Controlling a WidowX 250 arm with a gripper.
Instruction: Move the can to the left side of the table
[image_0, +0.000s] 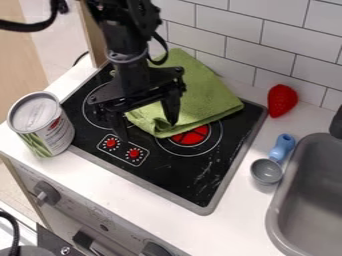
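Your can (56, 133) stands at nine o'clock, its long axis pointing straight up; your end effector (149, 131) has spread fingers.

1. One can (53, 131) is seen.
2. One gripper (148, 132) is counted.
3. One cloth (197, 95) is found.
4. One toy strawberry (282, 100) is noted.
5. One scoop (267, 171) is counted.
6. One stovetop (190, 175) is shown.
7. Two red dials (134, 153) are counted.
8. One sink (274, 212) is seen.
9. At least two front knobs (47, 192) are made out; the exact number cannot be told.
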